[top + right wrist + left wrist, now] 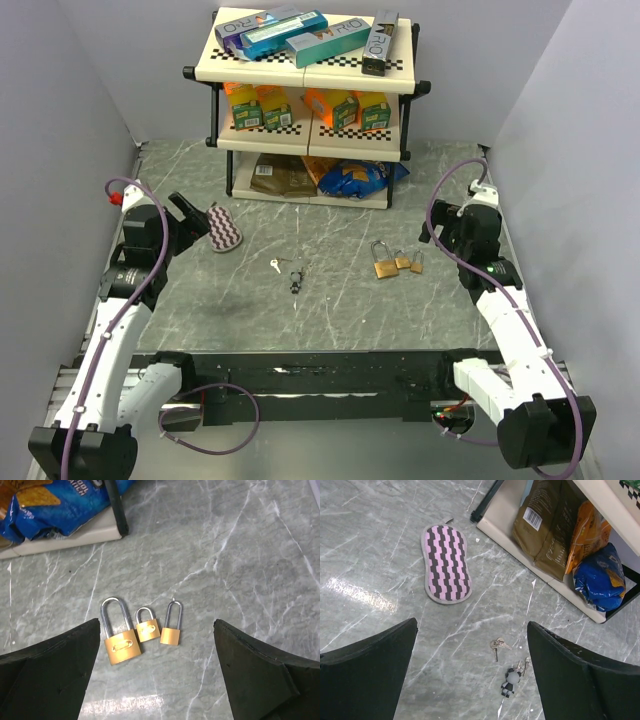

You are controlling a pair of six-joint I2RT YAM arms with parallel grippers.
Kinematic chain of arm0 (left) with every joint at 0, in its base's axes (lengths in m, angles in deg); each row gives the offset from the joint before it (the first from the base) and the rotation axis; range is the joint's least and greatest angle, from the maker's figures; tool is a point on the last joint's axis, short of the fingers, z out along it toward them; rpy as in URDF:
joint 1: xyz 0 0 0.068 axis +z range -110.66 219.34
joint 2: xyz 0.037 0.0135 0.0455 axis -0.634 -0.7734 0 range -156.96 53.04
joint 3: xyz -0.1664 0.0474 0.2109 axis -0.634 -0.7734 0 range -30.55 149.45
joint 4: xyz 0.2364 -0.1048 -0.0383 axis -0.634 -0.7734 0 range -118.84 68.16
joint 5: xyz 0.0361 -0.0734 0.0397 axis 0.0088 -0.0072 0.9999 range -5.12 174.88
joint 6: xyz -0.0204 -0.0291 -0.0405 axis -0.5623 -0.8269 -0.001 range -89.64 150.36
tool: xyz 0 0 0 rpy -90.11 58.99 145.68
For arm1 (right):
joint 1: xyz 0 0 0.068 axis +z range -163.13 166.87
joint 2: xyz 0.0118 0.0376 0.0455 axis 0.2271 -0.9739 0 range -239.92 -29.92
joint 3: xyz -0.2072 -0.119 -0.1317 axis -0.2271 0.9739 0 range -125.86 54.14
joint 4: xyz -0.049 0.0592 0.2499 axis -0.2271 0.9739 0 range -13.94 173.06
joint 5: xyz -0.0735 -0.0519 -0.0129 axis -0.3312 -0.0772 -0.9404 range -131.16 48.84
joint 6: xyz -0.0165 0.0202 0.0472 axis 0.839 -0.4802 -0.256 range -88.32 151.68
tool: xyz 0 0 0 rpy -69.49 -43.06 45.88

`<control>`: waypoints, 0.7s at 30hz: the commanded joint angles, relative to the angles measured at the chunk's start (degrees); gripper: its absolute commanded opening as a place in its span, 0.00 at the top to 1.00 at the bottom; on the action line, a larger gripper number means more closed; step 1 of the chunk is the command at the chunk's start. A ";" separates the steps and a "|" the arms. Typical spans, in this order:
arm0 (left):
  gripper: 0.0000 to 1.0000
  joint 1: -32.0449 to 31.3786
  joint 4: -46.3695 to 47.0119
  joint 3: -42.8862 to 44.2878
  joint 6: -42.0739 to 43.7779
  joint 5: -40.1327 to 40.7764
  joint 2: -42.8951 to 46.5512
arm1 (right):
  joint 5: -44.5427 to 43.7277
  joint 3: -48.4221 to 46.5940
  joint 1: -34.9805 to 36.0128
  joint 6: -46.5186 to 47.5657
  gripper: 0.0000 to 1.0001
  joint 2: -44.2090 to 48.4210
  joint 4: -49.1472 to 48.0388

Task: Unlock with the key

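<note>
At the left of the table, the left claw [192,218] hung above the marble top with its jaws spread wide and nothing between them. Just beside it, at about its 3 o'clock in the overhead view, lay a pink zigzag pad [446,563], flat and playing no part in the job.

The key [495,645] lay on the bare surface at roughly 4 o'clock from the left claw, beyond the pad and well apart from it. In the left wrist view its blade ran close to the 12-to-6 line, head at 12, with what looked like a second small key fanned off toward 3. A little grey charm [509,682] on its own ring lay just beside it at about 5 o'clock; whether the two were linked could not be made out. The left arm was plainly the nearer one to the key, so the pick most likely fell to it, with the jaws needing to straddle the blade across its long axis.

Further right, three brass padlocks [120,639] sat in a row, flat on their backs, large, small, then slim, with shackles toward 12 o'clock in the right wrist view. They lay at about 3 o'clock from the key, well apart from it.

The right claw [442,228] hovered with jaws wide and empty, the padlocks at about its 8 o'clock overhead, nearer to it than to the left.
</note>
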 commanded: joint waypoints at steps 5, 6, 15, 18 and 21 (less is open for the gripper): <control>0.04 0.27 -0.84 2.94 -3.03 -0.07 -0.83 | 5.75 -3.28 0.53 3.78 0.01 1.01 1.14; 0.04 0.27 -0.84 2.85 -3.29 -0.33 -0.75 | 5.76 -3.28 0.80 4.04 0.01 1.01 1.14; 0.04 0.27 -2.32 0.47 -3.73 0.28 0.84 | 2.60 -7.05 15.79 9.14 0.10 -4.86 3.60; 0.04 0.27 -3.38 0.39 -3.55 -0.60 0.13 | 3.02 -8.81 22.65 9.67 0.15 -9.25 3.87; 0.04 0.27 -3.56 -0.31 -5.83 -2.70 -0.48 | 7.31 -12.32 28.11 8.09 0.18 -15.04 3.69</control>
